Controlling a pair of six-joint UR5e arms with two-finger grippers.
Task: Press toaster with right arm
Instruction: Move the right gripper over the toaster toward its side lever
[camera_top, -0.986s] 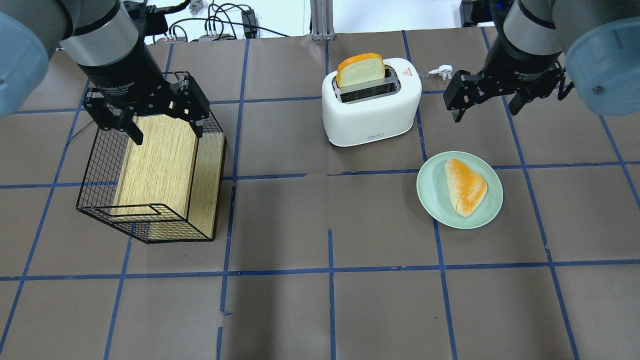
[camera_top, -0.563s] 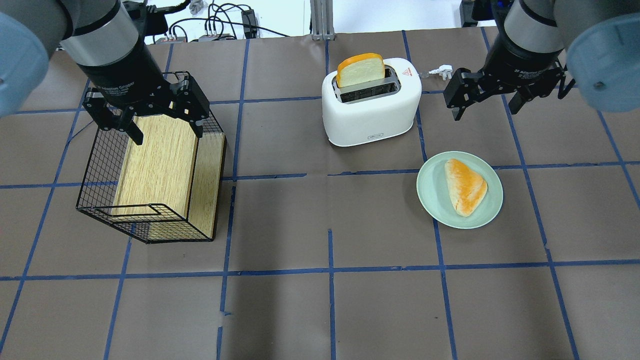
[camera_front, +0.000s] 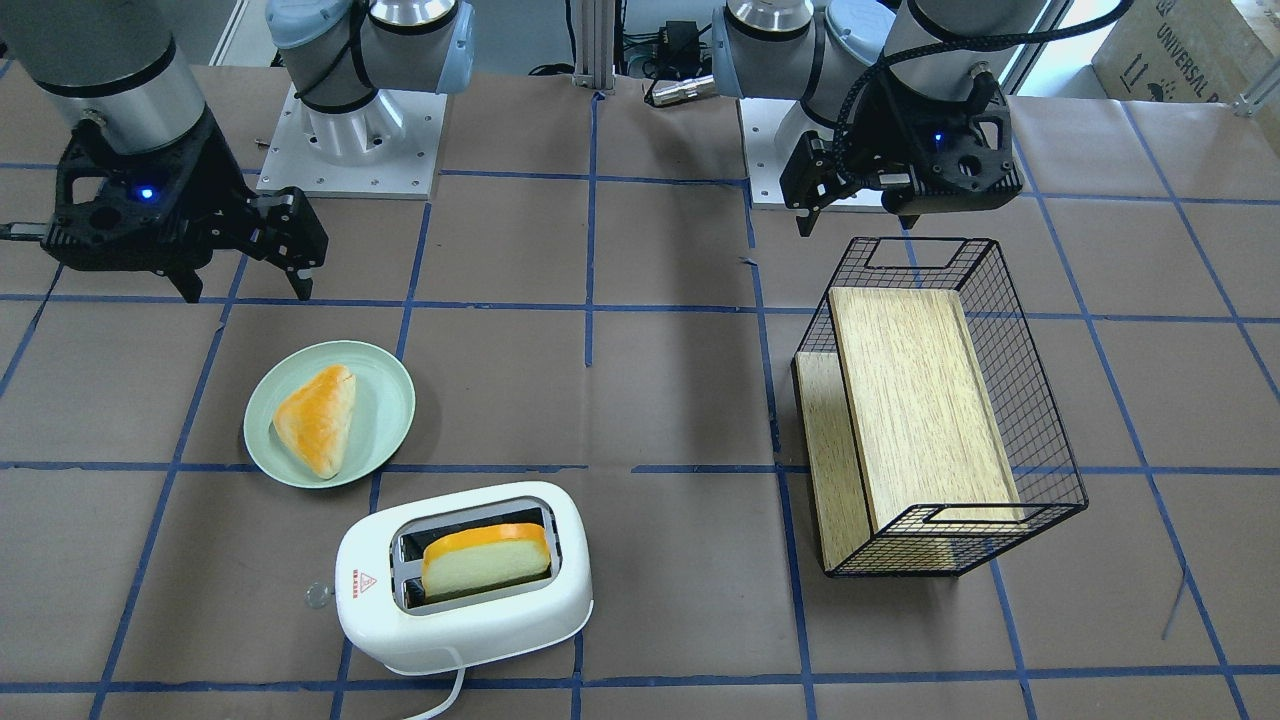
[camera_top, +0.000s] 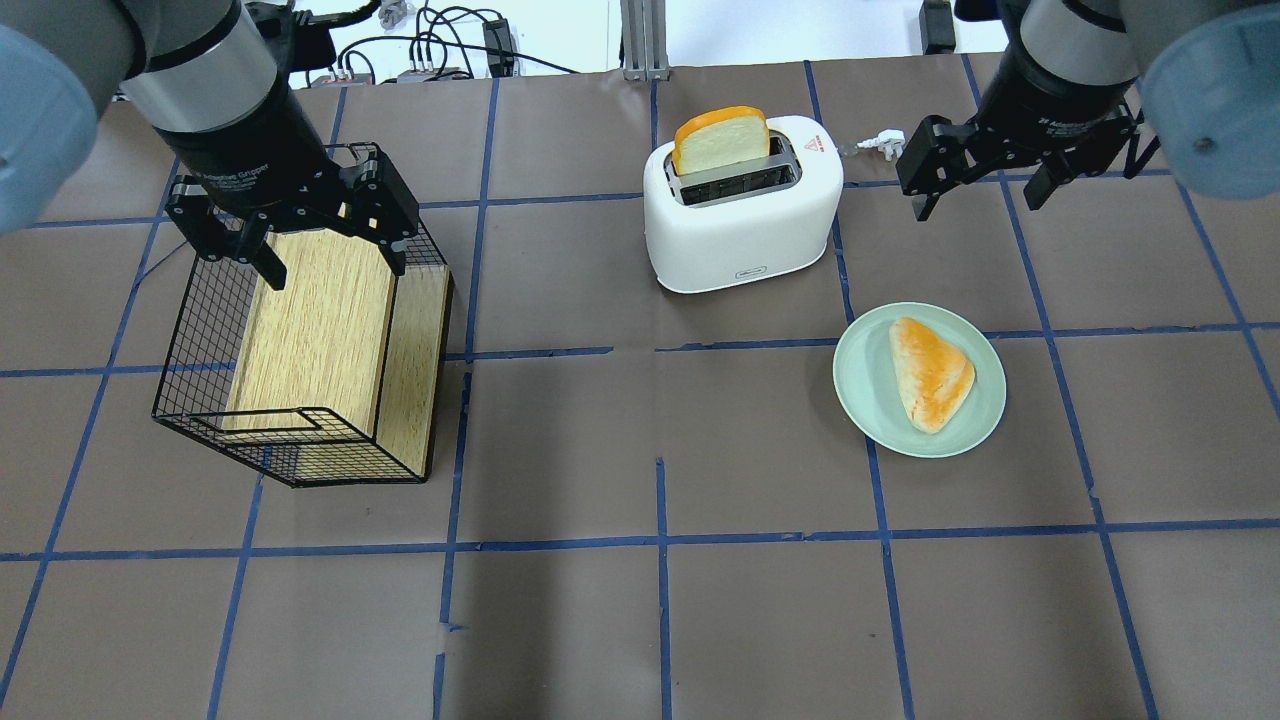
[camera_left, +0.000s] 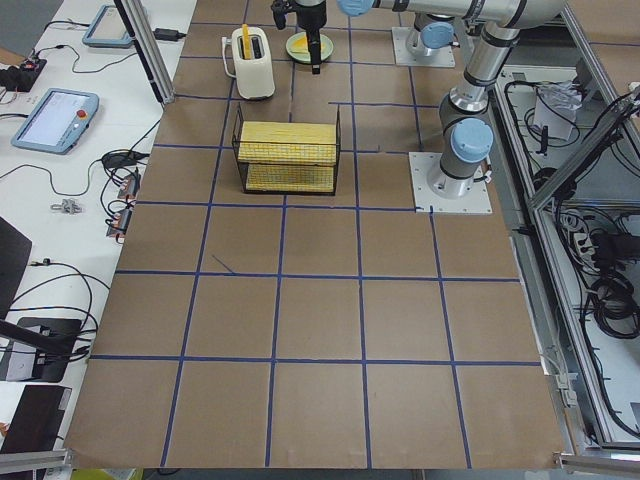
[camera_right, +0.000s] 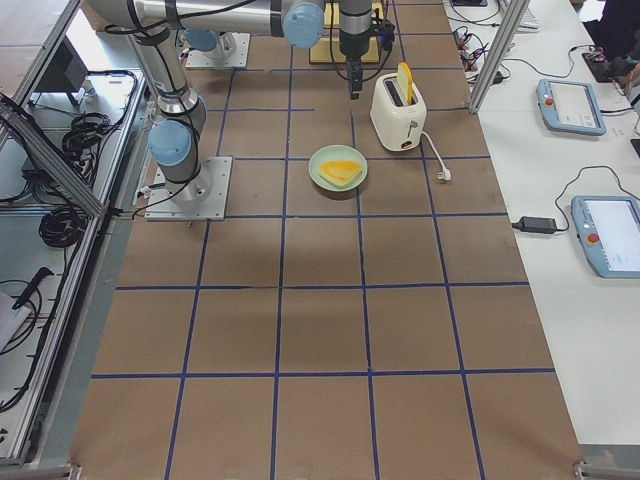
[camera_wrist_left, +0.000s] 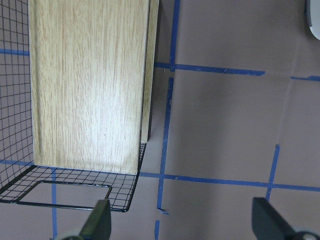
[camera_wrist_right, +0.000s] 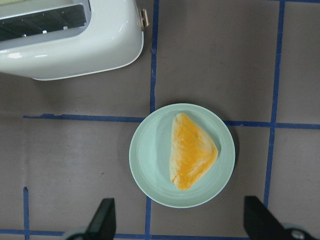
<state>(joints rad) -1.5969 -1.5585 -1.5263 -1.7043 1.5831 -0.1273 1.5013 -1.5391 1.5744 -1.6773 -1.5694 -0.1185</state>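
Over the last second the right gripper (camera_top: 976, 205) has drifted towards the far edge of the table and a touch outward; it now hangs level with the far end of the toaster (camera_top: 745, 220), well apart from it on its right side; its fingers are spread wide and hold nothing, as before. The toaster itself has not moved; it stands near the far middle of the table, beyond the plate (camera_top: 852, 385) with the pastry (camera_top: 930, 372); the bread slice (camera_top: 722, 140) still stands high out of the back slot, so the press is judged not yet made. The shift looks like lining up with the small knob (camera_wrist_right: 144, 18) on the toaster's end; a move inward and down is still needed. The left gripper (camera_top: 335, 270) stays put, fingers apart, over the wire basket (camera_top: 190, 350).
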